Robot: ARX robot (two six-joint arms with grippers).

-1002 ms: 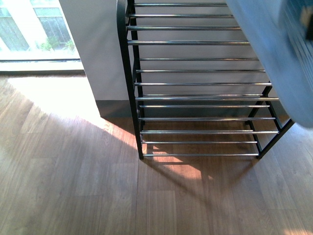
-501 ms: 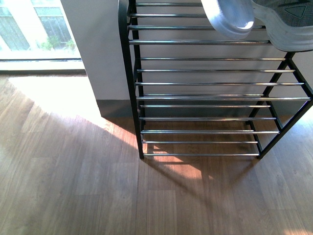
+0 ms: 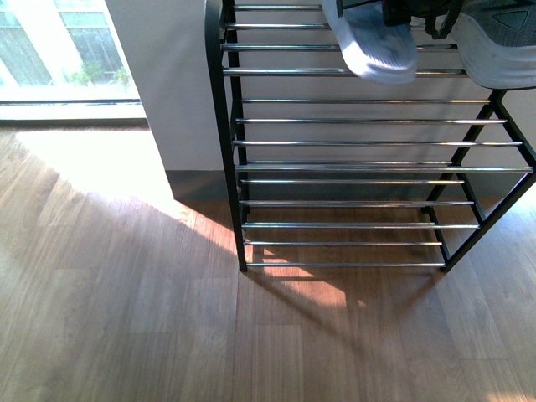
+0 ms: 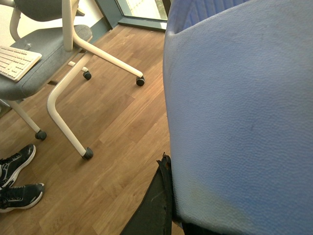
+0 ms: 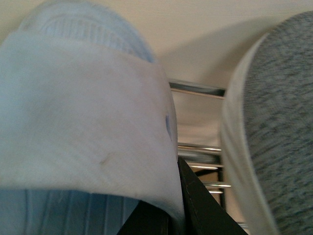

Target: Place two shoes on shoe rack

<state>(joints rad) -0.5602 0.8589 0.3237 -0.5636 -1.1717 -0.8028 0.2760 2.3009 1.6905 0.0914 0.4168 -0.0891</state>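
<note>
The shoe rack (image 3: 352, 167) stands against the wall, a black frame with chrome bars. A pale blue slide (image 3: 373, 46) lies over its top tier, its end hanging past the front bar. My right gripper (image 3: 414, 15) is shut on it from behind. In the right wrist view the slide (image 5: 83, 112) fills the left half of the frame, pinched at my right gripper (image 5: 171, 200), above the chrome bars (image 5: 198, 89). A grey knit sneaker (image 3: 502, 50) sits on the top tier beside it and also shows in the right wrist view (image 5: 279, 147). My left gripper (image 4: 171, 200) is shut on the other pale blue slide (image 4: 239, 107), above wood floor.
A white wall panel (image 3: 167, 92) stands left of the rack, with a bright window (image 3: 50, 50) beyond it. In the left wrist view an office chair (image 4: 58, 63) carries a keyboard (image 4: 17, 61), and a pair of black sneakers (image 4: 17, 181) lies on the floor.
The slide swung in from the upper right, large and blurred, then settled lower over the rack's top tier. The grey sneaker came into view as it moved aside.
</note>
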